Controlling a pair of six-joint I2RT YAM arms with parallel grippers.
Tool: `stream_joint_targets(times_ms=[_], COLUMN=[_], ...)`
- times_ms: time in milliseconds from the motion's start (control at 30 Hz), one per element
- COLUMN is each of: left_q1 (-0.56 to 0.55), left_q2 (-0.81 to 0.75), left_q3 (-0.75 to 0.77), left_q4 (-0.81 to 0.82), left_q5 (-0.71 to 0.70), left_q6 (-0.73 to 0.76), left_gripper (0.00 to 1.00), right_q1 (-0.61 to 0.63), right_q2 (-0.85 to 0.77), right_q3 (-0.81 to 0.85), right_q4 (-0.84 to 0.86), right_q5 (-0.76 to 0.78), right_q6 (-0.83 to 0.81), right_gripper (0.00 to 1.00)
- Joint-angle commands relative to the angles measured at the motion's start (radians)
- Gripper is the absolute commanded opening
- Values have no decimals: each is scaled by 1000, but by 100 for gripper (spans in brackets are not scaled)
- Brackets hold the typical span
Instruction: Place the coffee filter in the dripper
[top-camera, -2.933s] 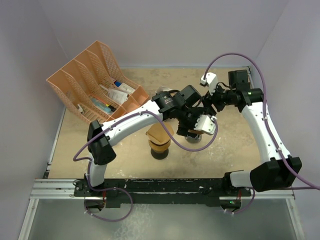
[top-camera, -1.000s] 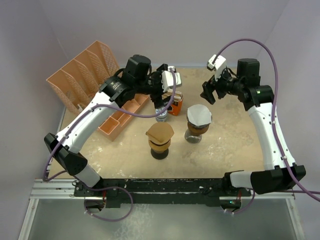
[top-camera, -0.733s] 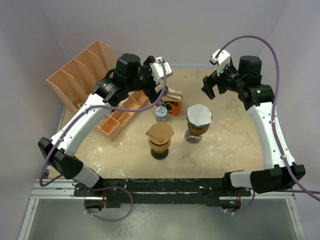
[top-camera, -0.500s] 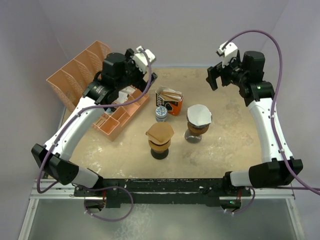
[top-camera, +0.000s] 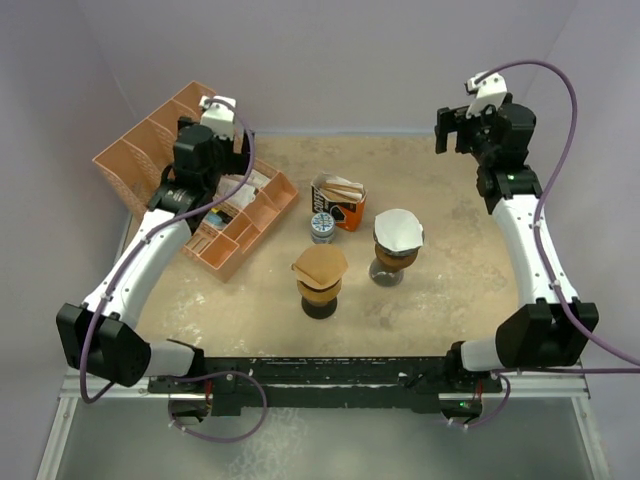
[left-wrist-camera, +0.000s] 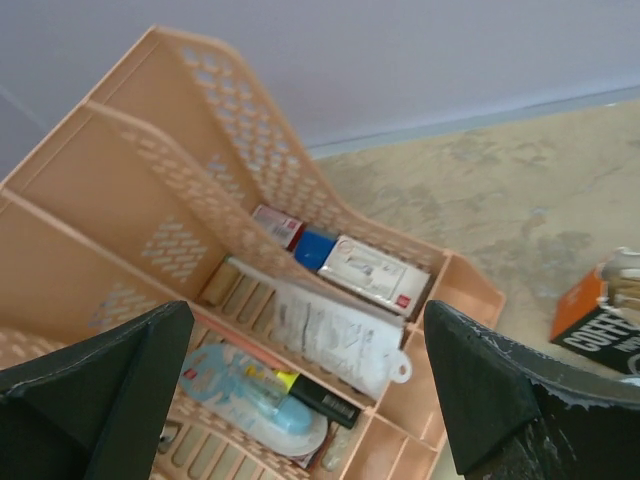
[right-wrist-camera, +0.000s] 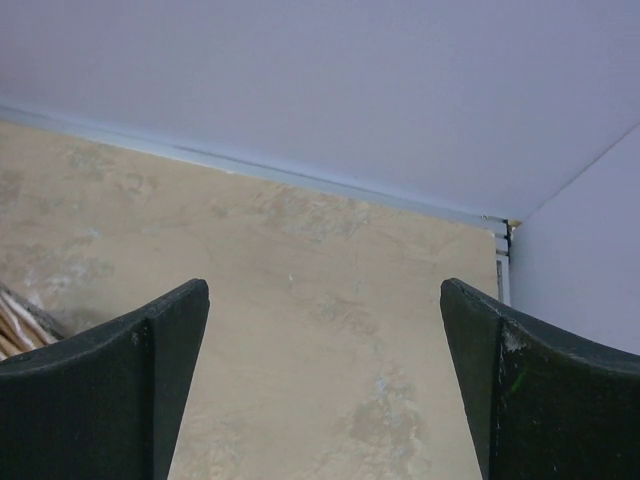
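Beige tabletop (top-camera: 460, 280) carries the dripper (top-camera: 387, 268) near its middle, the white coffee filter (top-camera: 398, 230) seated on top. Above the orange organizer (left-wrist-camera: 120, 180) the left gripper (left-wrist-camera: 305, 390) hangs spread wide and empty; the right gripper (right-wrist-camera: 322, 380) gapes likewise near the far right corner.

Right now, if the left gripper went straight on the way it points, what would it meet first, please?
The left gripper would probably meet the back wall first; depth is unclear.
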Motion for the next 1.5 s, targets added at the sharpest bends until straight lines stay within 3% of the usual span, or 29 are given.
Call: stream_joint_targets(times_ms=[0, 267, 533, 1000, 1133, 1467], left_q1=[42, 140, 172, 173, 173, 172], left_q2=[-79, -147, -257, -320, -347, -396], left_q3=[-105, -276, -392, -277, -232, -286], left_q4=[159, 255, 383, 211, 170, 193], left_q5=[-102, -55, -26, -49, -60, -23], left_q6=[-45, -131, -213, -54, -74, -117], left_gripper=[100, 100, 100, 99, 99, 99], right_q1=[-2, -1, -2, -2, -3, -5], right_q2=[-7, -46, -114, -300, -338, -412], right_q3=[-34, -180, -229, -334, -373, -403], right_q4=[199, 374, 410, 479, 507, 517], right_q5=[102, 112, 128, 207, 209, 196], right_q6=[95, 129, 68, 4, -4, -22], right_gripper=[100, 100, 100, 100, 100, 100])
